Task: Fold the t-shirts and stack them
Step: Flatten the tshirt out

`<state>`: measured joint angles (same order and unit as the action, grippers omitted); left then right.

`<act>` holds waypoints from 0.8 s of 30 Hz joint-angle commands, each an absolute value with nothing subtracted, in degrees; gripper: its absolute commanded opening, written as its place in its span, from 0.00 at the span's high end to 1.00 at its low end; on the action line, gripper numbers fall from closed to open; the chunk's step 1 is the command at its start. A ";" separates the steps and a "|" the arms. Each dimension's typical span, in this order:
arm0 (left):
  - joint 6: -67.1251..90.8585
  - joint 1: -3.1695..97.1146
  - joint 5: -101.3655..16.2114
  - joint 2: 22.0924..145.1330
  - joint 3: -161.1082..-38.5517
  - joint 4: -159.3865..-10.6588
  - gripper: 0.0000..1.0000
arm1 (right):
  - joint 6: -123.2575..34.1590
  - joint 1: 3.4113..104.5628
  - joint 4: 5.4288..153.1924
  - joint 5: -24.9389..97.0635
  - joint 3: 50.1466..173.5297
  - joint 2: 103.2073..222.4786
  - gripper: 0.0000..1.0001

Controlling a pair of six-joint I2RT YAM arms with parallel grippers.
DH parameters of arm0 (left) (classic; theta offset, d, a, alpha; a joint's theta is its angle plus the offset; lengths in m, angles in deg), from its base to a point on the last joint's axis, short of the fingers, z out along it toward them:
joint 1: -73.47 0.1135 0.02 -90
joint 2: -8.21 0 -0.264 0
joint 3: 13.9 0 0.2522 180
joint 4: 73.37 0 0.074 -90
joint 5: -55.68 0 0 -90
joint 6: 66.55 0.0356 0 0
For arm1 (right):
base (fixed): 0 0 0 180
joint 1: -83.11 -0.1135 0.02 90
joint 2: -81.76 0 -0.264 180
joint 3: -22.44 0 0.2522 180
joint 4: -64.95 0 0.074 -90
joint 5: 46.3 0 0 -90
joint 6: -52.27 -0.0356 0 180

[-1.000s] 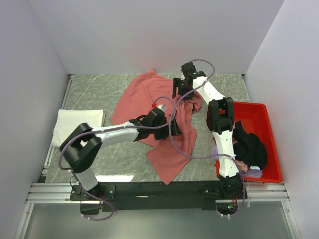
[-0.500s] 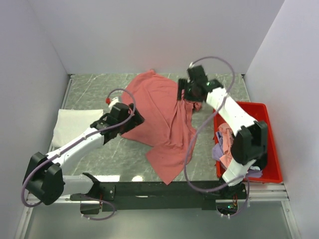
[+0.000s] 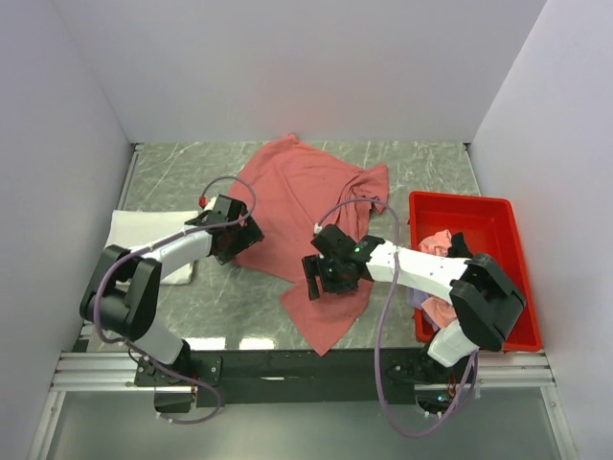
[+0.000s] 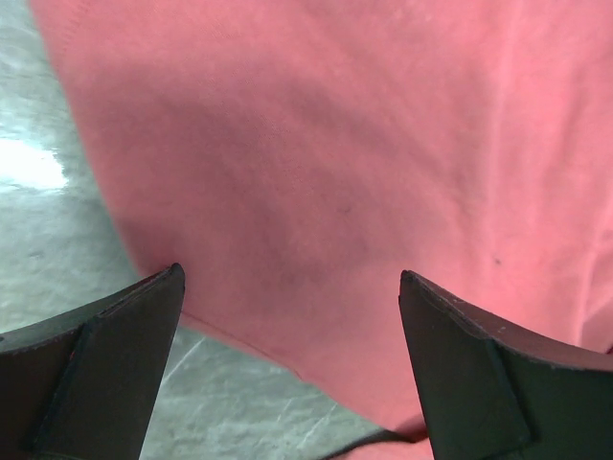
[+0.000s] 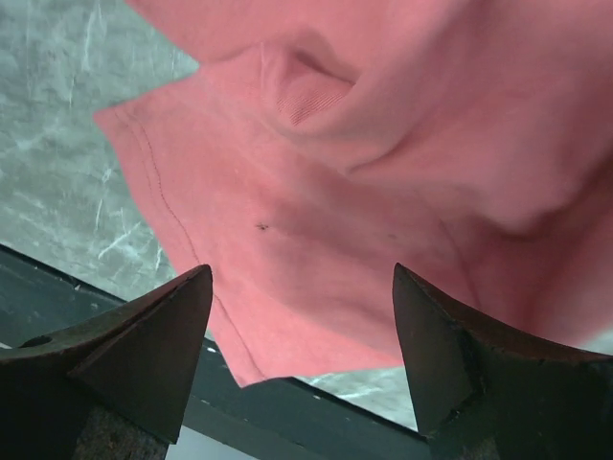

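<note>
From above, the dusty red t-shirt [image 3: 311,196] is lying crumpled but mostly spread across the middle of the marble table [image 3: 172,172], one end reaching toward the near edge. The left gripper [image 3: 233,230] is hanging at the shirt's left border and the right gripper [image 3: 321,275] is sitting over its near end. Only this view is showing the folded white t-shirt [image 3: 134,240] at the far left and the red tray [image 3: 498,225] at the right with pink cloth [image 3: 436,242] in it.

The left wrist camera is adding what the overhead cannot: the left gripper [image 4: 289,278] is standing wide apart with nothing between its fingers [image 4: 105,364], the shirt's hem [image 4: 239,335] running diagonally below, bare table [image 4: 57,240] beside it.

The right wrist camera is showing the right gripper [image 5: 302,273] also spread wide and empty, above a wrinkled corner of the shirt [image 5: 316,220] that is lapping over the dark frame [image 5: 297,407] at the table's near edge.
</note>
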<state>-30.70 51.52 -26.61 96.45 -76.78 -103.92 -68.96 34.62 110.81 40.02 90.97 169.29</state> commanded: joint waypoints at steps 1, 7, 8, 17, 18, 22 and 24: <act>-30.43 51.59 -30.09 98.90 -79.17 -101.01 0.01 | -71.66 34.69 104.73 37.99 89.21 170.00 0.18; -30.87 51.50 -32.55 100.05 -76.18 -100.75 0.01 | -70.61 35.74 105.87 42.47 86.83 172.64 0.18; -31.57 51.50 -33.08 99.70 -74.09 -99.97 0.00 | -70.61 35.91 106.05 42.82 86.31 172.82 0.18; -35.87 48.17 -30.02 87.58 -65.55 -105.58 0.01 | -69.03 48.98 110.61 43.09 75.67 165.36 0.18; -36.14 47.46 -29.40 84.96 -65.45 -106.54 0.00 | -68.07 50.06 111.14 43.26 74.97 164.30 0.18; -38.25 45.87 -26.24 78.97 -65.54 -112.86 0.00 | -64.37 50.51 113.34 42.31 77.51 158.68 0.18; -40.36 45.87 -22.81 75.80 -65.45 -115.50 0.01 | -62.79 49.72 112.99 38.28 79.88 155.86 0.18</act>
